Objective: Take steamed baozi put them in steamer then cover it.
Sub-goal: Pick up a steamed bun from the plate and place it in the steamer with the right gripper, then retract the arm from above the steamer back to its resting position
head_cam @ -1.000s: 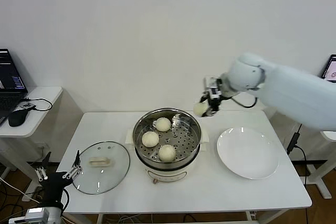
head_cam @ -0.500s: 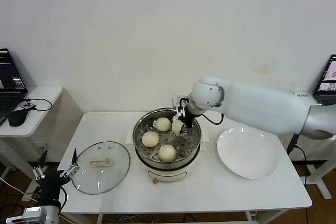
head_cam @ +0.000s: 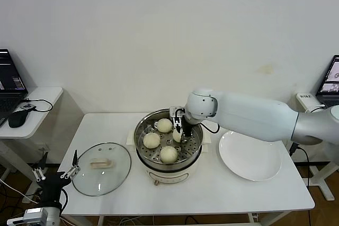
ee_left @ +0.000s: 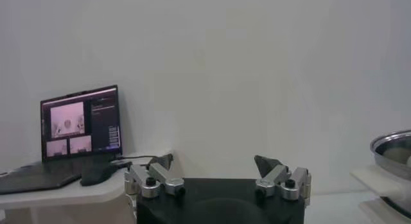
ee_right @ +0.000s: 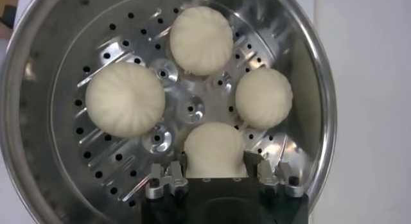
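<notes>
Your right pincer (head_cam: 179, 130) has carried the fourth cream-white dough bun (ee_right: 214, 151) down onto the shiny steel steamer's (head_cam: 142, 130) perforated tray, fingers still clamped on it; release next, then fetch the glass cover (head_cam: 101, 168).

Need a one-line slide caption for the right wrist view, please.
Right claw lowers the fourth baozi onto the steamer tray beside three others already placed.

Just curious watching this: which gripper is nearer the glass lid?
Left. The left gripper hangs open just off the table edge beside the lid. The right gripper is farther off, inside the steamer around a bun.
</notes>
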